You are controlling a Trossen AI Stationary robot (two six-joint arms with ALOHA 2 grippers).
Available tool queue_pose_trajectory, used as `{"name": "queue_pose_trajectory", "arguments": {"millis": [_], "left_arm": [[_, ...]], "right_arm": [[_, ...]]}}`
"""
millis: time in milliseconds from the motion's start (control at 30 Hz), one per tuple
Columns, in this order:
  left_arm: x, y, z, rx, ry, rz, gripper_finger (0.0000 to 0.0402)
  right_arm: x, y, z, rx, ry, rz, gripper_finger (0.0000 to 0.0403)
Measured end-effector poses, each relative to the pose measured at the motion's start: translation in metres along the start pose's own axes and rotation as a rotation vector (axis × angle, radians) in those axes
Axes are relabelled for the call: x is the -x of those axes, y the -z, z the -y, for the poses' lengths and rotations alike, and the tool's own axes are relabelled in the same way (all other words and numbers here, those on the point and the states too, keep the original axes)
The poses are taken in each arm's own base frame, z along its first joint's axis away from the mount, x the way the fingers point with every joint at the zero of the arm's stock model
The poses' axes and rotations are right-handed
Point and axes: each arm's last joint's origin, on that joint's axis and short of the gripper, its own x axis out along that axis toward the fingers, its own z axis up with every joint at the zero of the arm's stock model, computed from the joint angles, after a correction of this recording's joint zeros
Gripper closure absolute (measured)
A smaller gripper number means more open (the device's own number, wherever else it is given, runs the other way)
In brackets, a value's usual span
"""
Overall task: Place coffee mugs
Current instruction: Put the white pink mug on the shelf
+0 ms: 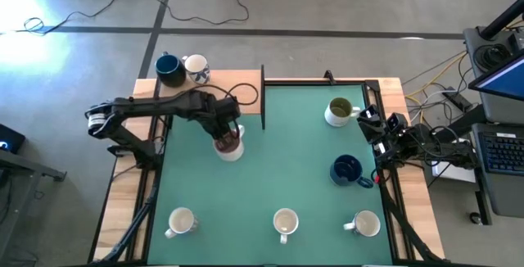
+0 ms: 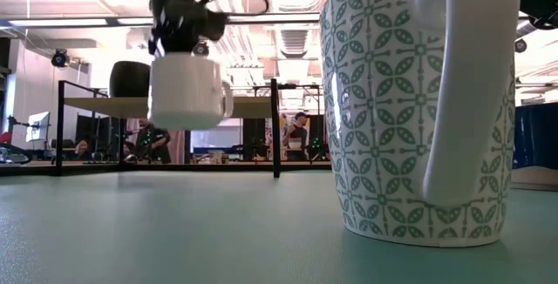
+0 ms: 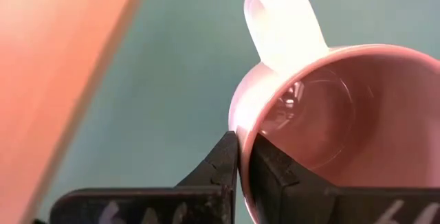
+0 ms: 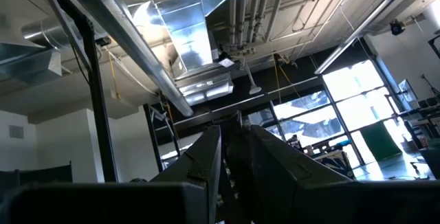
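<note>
Pink inside, white outside: the pink-lined mug [image 1: 230, 145] hangs clear of the green mat [image 1: 286, 177], left of centre, its rim pinched by the left gripper [image 1: 227, 134]. Far right, the right gripper [image 1: 370, 124] waits at the mat's edge, fingers narrowly parted, holding nothing.

We see a green table top [image 1: 278, 160] with bare wooden strips along its left and right sides. Directly on the green: an olive-inside mug [image 1: 339, 111] toward the far right, a dark blue mug [image 1: 348, 170] nearer on the right, and three white mugs along the near edge, at left [image 1: 181, 221], middle [image 1: 285, 223] and right [image 1: 365, 224]. On the wooden ledge at the far left, another dark blue mug [image 1: 170, 70] stands just beside a patterned white mug [image 1: 196, 69].
</note>
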Motion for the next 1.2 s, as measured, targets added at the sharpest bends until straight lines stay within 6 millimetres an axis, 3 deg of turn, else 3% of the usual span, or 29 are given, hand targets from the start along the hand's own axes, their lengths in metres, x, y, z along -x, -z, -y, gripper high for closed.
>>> {"name": "queue_pose_trajectory", "arguments": {"millis": [167, 367, 933, 1200], "left_arm": [[0.031, -0.008, 0.0, -0.016, -0.003, 0.045, 0.0397], [0.051, -0.013, -0.006, -0.036, -0.057, 0.083, 0.0395], [0.062, -0.035, -0.068, -0.026, -0.163, 0.098, 0.0393], [0.056, -0.051, -0.093, -0.033, -0.163, 0.058, 0.0392]], "right_arm": [[0.0, 0.0, 0.0, 0.0, 0.0, 0.0, 0.0335], [0.0, 0.0, 0.0, 0.0, 0.0, 0.0, 0.0335], [0.0, 0.0, 0.0, 0.0, 0.0, 0.0, 0.0335], [0.0, 0.0, 0.0, 0.0, 0.0, 0.0, 0.0335]]}}
